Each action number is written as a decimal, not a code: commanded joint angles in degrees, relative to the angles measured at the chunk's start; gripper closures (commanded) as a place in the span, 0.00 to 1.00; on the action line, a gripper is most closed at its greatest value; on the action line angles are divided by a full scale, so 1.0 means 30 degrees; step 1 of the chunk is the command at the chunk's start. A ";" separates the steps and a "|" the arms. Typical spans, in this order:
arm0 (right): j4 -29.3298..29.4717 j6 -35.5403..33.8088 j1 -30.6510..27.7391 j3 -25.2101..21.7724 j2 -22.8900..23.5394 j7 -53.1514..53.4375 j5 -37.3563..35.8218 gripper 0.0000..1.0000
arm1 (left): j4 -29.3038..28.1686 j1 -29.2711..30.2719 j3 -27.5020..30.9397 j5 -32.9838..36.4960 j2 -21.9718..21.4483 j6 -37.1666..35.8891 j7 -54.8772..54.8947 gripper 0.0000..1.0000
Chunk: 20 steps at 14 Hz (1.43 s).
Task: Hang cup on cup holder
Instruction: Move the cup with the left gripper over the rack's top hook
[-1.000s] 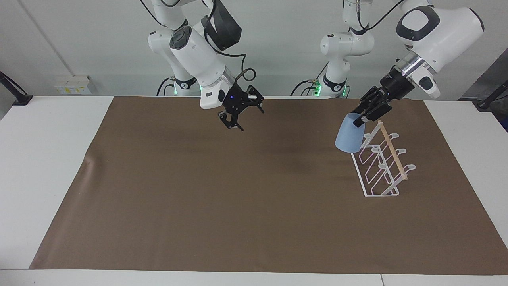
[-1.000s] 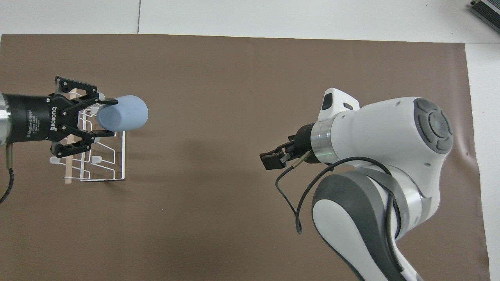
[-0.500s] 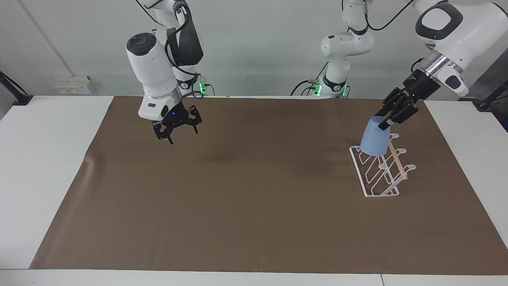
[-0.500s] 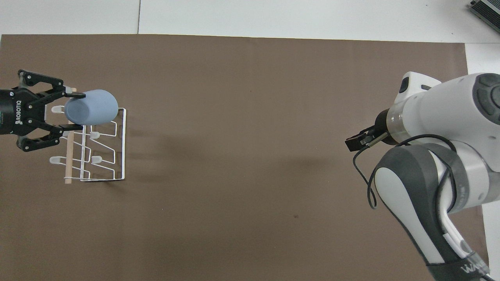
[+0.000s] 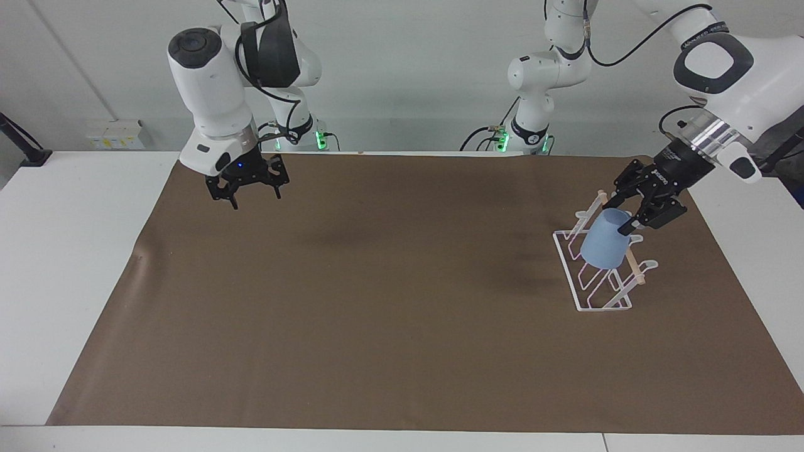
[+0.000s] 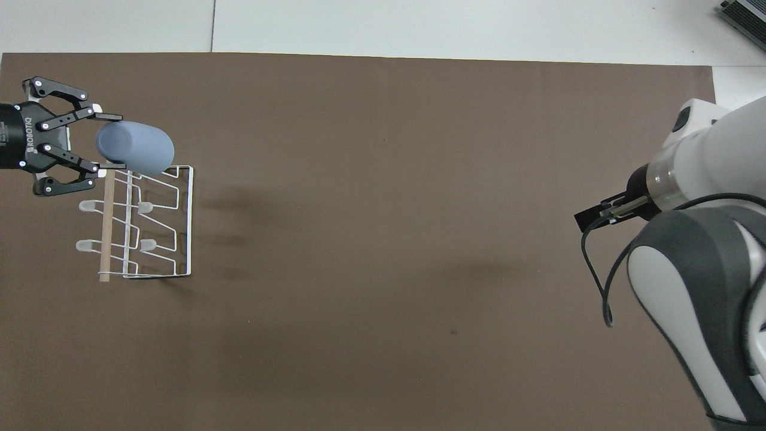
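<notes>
Left gripper (image 5: 633,221) grips the cup (image 5: 604,238) by its base, tilted mouth-down over the cup holder (image 5: 602,263); contact with the prongs unclear. Right gripper (image 5: 247,188) spread wide, empty, moves away to the right over the brown mat (image 5: 377,301).

The scene holds one light-blue cup (image 5: 605,238) (image 6: 135,147), one white wire cup holder (image 5: 593,276) (image 6: 157,239) with one wooden dowel (image 6: 107,227), one brown mat (image 5: 389,301) (image 6: 383,239), and two grippers: left (image 5: 647,204) (image 6: 57,137), right (image 5: 246,183).
</notes>
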 commanded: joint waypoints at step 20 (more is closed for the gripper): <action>0.3013 -0.4682 -0.1121 -0.0693 -0.1146 0.4423 0.1572 0.00 | -0.2669 0.0534 -0.0246 -0.0762 0.0613 0.3938 -0.2696 1.00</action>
